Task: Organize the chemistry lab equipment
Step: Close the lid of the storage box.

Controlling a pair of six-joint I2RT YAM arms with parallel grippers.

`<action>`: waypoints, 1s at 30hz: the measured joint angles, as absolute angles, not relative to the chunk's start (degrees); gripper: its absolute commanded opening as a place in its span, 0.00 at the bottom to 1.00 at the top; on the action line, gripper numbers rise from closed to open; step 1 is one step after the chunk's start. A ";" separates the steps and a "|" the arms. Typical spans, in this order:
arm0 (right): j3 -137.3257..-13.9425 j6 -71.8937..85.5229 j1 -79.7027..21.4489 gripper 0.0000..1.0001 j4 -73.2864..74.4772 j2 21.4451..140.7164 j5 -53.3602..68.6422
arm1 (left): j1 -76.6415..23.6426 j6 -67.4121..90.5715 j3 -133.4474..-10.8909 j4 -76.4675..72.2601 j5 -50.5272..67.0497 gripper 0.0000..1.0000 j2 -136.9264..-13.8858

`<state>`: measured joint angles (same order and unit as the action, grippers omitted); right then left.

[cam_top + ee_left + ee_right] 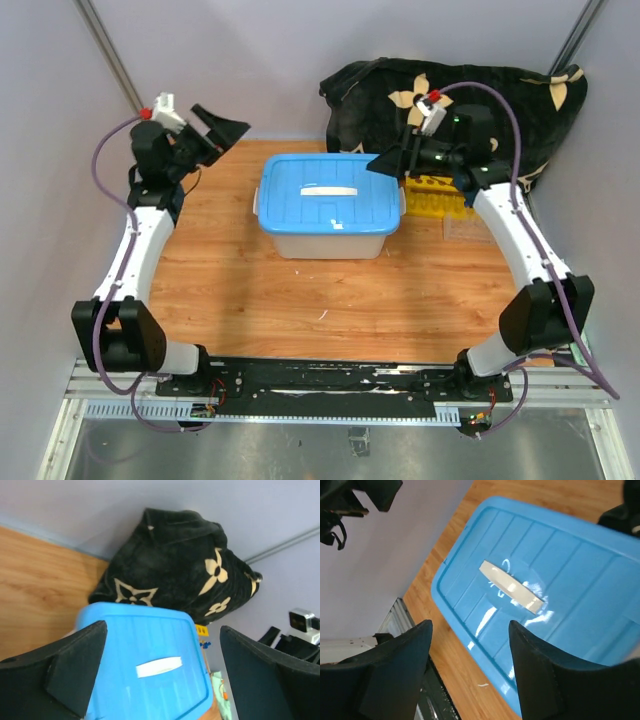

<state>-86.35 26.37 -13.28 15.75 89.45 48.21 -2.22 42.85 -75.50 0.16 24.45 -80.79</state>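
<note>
Checking for writing first: finding only a plain white strip (330,192) along the middle of the lid, any lettering on it too blurred to read in all three views.

Logging containers. Seeing a white translucent plastic tub (325,240) at mid-table, shut under its bright blue ribbed lid (290,205); not making out any contents through the walls. Seeing a yellow holed tube rack (435,195) just right of the tub, toward the far right of the wooden table (250,290), partly hidden under the right arm (520,240). Picking out small blue caps (204,643) just beside that rack in the left wrist view; too small for telling whether seated in its holes. Noting a clear plastic rack (470,228) just on the near side of the yellow one, contents not discernible. Noting a black plush cloth with cream flowers (450,95) bunched against the far wall, behind the yellow rack and the tub's far right corner.

Recording end effectors. Finding the left gripper (218,128) raised over the far left of the table, well apart from the tub, jaws spread wide, gripping nothing. Finding the right gripper (388,160) hanging over the far right corner of the lid, jaws apart though less widely, clasping nothing.
</note>
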 measured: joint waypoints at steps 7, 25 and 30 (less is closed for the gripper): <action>-75.42 31.66 -0.12 0.69 4.01 83.55 54.50 | 11.70 59.55 -55.42 -20.58 38.20 0.99 -87.05; -67.46 30.06 4.51 0.72 -0.14 91.72 62.17 | 11.40 63.31 -53.08 -39.64 53.08 0.99 -99.04; -67.46 27.92 6.24 0.72 2.00 91.72 61.49 | 11.05 63.26 -53.08 -39.90 54.81 0.99 -102.13</action>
<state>-67.46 27.92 6.24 2.00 91.72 61.49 11.05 63.26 -53.08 -39.90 54.81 -102.13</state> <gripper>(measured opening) 0.717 0.991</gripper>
